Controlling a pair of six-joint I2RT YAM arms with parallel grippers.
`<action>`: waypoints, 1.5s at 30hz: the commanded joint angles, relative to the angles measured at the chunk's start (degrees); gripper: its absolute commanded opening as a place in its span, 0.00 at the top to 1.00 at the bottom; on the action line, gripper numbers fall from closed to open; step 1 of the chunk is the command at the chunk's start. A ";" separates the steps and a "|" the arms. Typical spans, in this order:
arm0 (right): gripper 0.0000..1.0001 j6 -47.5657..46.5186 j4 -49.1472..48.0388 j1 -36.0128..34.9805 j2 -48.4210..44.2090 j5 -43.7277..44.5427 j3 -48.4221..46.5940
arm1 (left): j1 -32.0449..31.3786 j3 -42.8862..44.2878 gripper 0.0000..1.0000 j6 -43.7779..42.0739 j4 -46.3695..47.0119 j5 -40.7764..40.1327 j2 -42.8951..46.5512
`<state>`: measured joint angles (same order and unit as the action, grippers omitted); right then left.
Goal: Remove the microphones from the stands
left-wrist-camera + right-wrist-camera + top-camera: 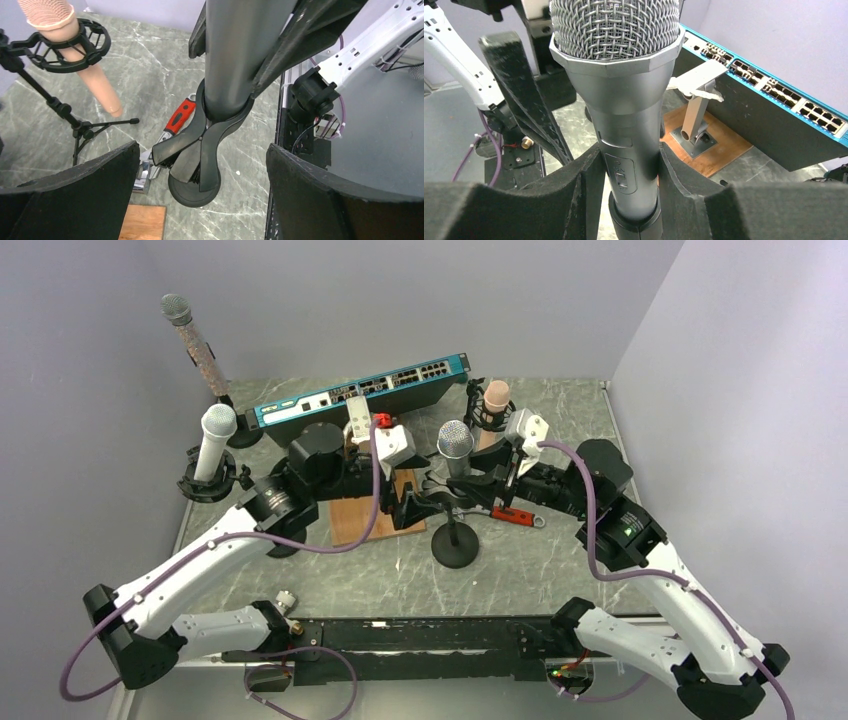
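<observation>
**Right pincer clamped on mic, left pincer spread wide**

Stands upright, head up, in the spring clip of a short stand at mid-worktop. Looks stiff and metal-bodied, with a smooth, probably slick barrel. Likely carries moderate weight, biased toward the head. Should not be gripped at the mesh grille, which would probably dent. Is best taken on the straight barrel, below the grille collar and above the clip, square across so as not to twist out. Will probably resist at first, given the clip's hold, then come free suddenly. May drag the light stand along unless that is steadied.

On the right: pinches the barrel between both pads, partly closed to its width, just above the clip. On the left: gapes as wide as can be, fingers flanking the clip and the mic's lower end, apparently touching neither and holding nothing.
</observation>
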<state>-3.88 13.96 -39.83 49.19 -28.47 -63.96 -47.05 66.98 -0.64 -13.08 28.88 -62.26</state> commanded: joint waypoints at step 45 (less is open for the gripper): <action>1.00 6.00 -6.46 -0.29 -1.91 11.82 -2.59 | 4.50 -4.92 1.00 2.76 11.88 11.97 -8.13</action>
<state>0.47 12.49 -39.86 47.51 -20.38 -62.54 -42.15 60.69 2.15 3.14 41.58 -69.71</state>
